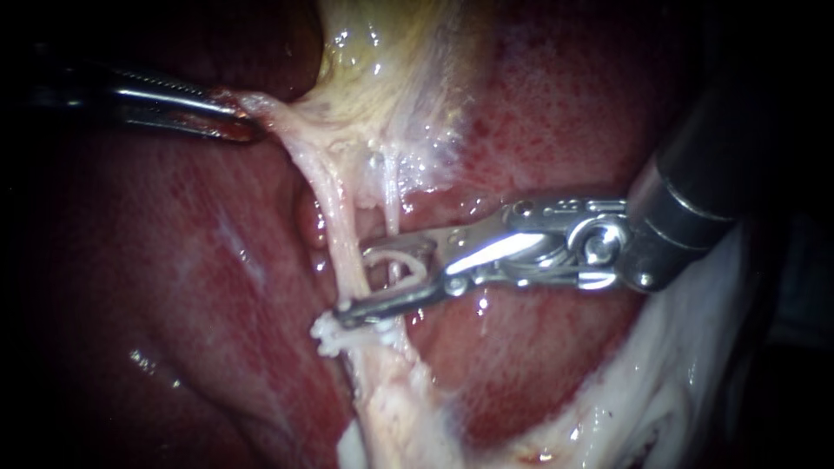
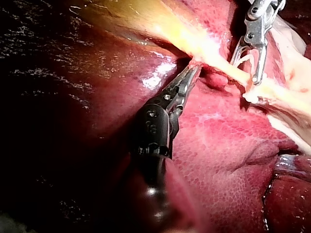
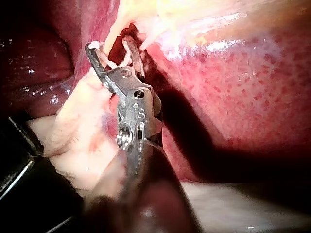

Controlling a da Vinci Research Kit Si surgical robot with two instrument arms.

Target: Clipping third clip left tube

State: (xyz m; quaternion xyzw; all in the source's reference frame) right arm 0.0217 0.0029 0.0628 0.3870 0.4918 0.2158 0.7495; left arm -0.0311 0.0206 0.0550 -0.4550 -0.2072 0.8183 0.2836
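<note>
Two instruments: the left instrument (image 1: 241, 122) comes in beside the gallbladder (image 1: 391, 61); the right instrument (image 1: 354, 282) lies over the liver (image 1: 174, 260).
Left jaws: clamped flat on pale tissue (image 1: 269, 113), which is stretched taut from them.
Right jaws: standing apart, with a white loaded clip (image 1: 395, 260) seated between them and touching both.
Left tube (image 1: 340, 230): crosses the mouth of the right jaws at their tips.
Right tube (image 1: 393, 195): thinner, beside the left tube, meeting the upper jaw further back.
Tube clip (image 1: 328, 334): white, on the left tube just outside the lower jaw.

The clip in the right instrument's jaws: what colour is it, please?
The clip is white; endoscope view best.
</note>
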